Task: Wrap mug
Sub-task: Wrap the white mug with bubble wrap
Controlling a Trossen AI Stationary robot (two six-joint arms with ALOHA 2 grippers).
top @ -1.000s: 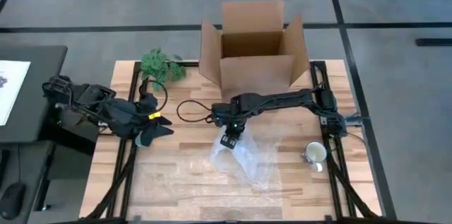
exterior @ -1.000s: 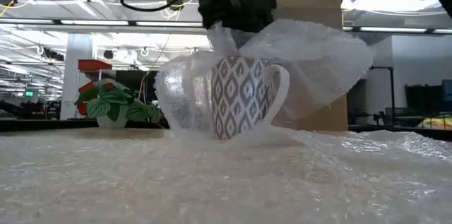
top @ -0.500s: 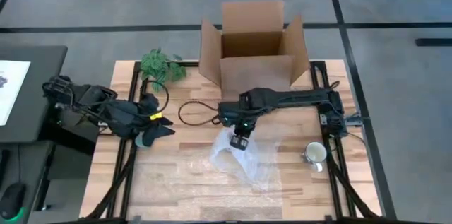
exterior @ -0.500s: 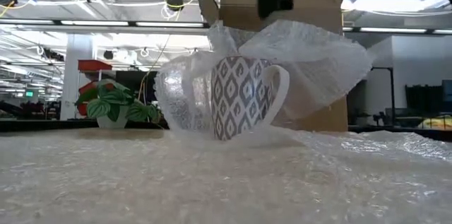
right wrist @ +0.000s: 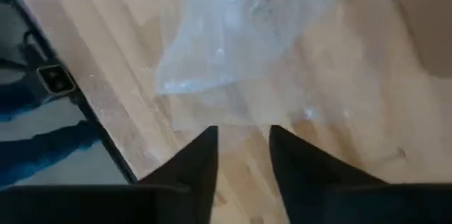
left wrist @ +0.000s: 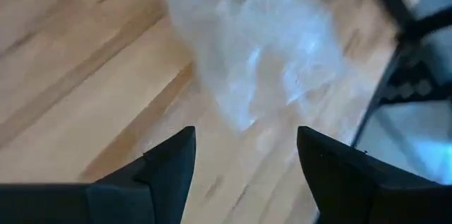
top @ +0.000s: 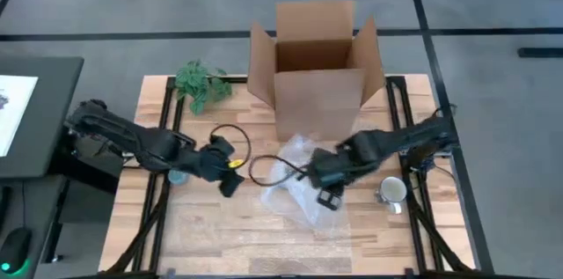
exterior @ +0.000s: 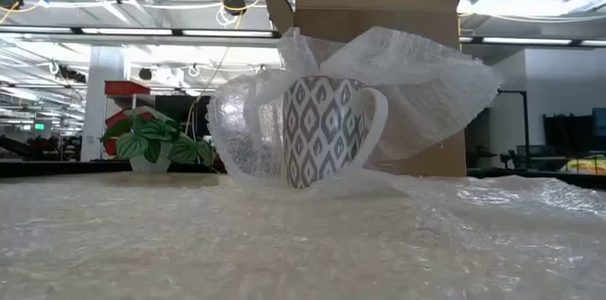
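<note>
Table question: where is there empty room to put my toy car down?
Bare wood shows between the plant and the box, and on the table at its front left corner. The middle is crowded: bubble wrap round the patterned mug, both grippers, left and right, and a second mug at right.

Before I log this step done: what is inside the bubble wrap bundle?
In the low view a patterned mug stands upright inside the bubble wrap, its front and handle uncovered. Its far side and interior are hidden. The left gripper and the right gripper hold nothing.
</note>
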